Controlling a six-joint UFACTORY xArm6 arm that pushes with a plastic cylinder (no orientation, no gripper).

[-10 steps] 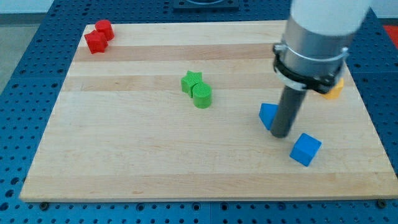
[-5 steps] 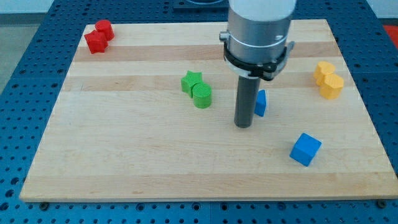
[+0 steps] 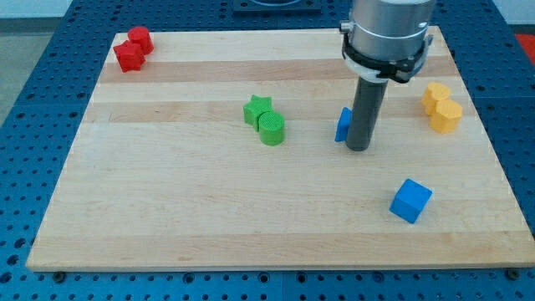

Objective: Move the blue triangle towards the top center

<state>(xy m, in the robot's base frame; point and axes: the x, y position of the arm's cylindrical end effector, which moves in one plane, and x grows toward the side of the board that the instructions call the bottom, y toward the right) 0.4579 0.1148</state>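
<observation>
My tip (image 3: 359,148) has no jaws to open or close, being a plain dark rod whose end rests on the wooden board (image 3: 167,209) right of centre, with the blue triangle (image 3: 343,124) touching its left side and partly hidden behind it, so that block's full shape is hard to make out. Further out lie a blue cube (image 3: 410,201) below, two yellow blocks (image 3: 441,108) at right, a green star (image 3: 258,109) touching a green cylinder (image 3: 271,129) at left, and two red blocks (image 3: 133,48) in the top left corner.
</observation>
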